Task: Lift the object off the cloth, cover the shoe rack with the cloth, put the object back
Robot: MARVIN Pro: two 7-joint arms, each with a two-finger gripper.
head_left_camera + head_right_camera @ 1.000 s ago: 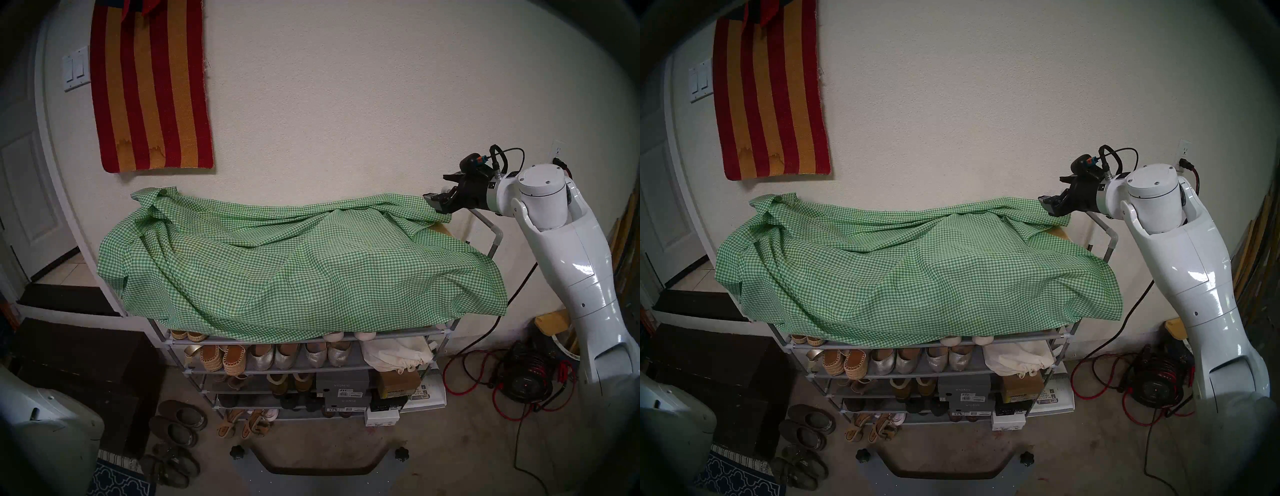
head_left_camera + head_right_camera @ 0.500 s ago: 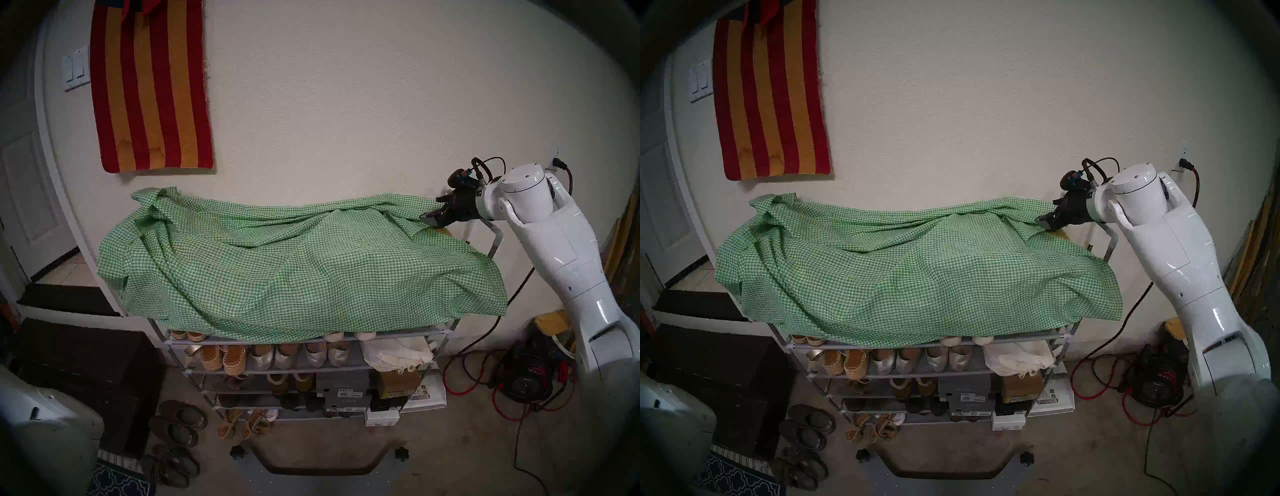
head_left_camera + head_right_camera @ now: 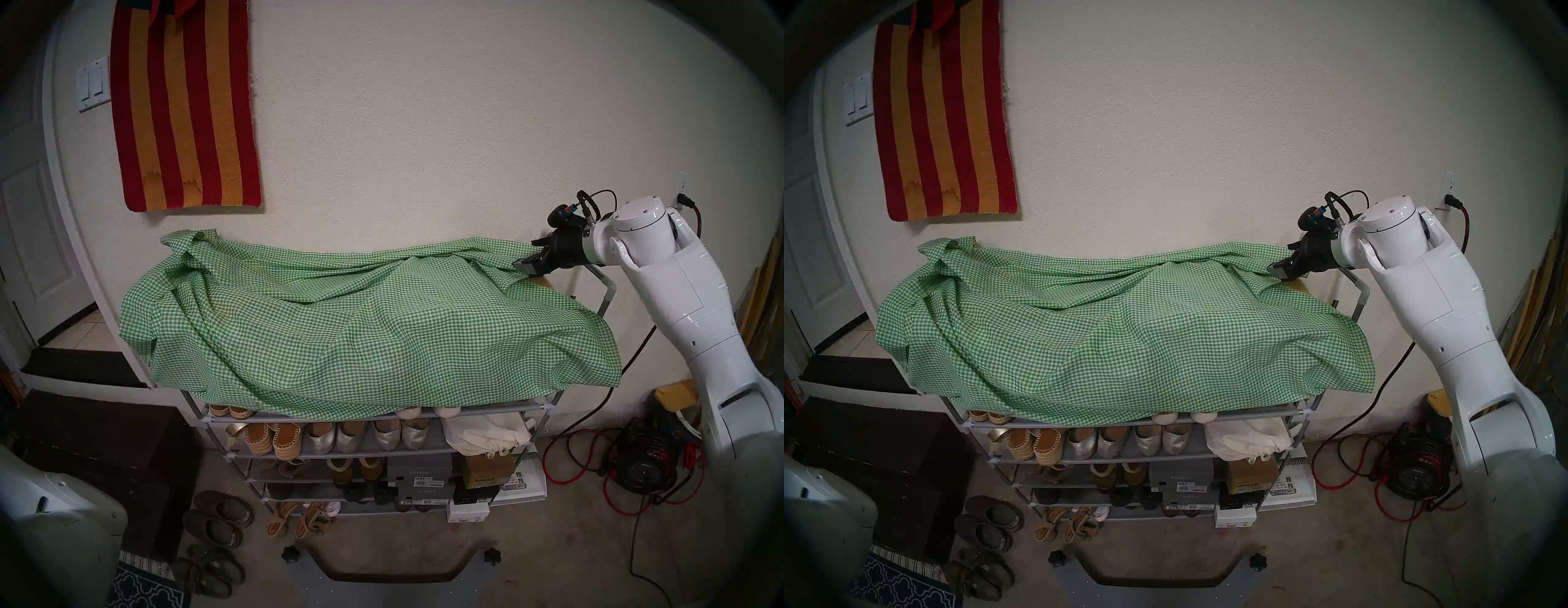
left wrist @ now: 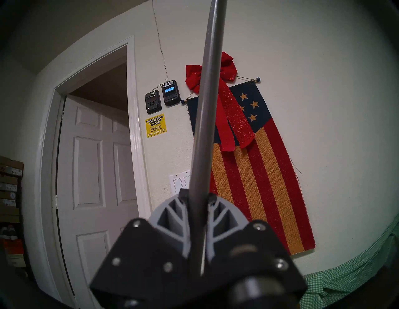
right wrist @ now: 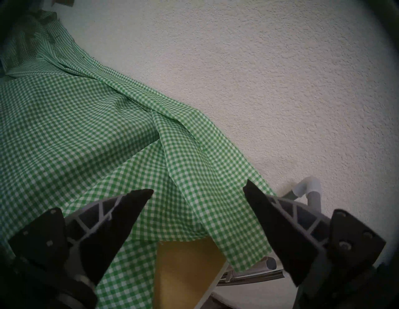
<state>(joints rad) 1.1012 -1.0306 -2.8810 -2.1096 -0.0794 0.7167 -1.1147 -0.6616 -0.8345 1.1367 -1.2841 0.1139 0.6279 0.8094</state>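
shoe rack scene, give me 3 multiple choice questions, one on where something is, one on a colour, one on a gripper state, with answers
1. Where does the right gripper stand?
A. at the cloth's far right corner
B. over the slippers on the floor
C. at the wall hanging

2. What colour is the cloth that lies over the shoe rack?
A. red and gold stripes
B. green and white checks
C. plain orange

3. What is the state of the left gripper?
A. open and empty
B. shut on a fold of cloth
C. shut on the grey bar

Answers:
1. A: in the head views its fingers sit at the cloth's far right corner by the rack's side rail.
2. B: the small green-and-white check shows in all views.
3. C: in the left wrist view both fingers press against the bar, which runs up between them.
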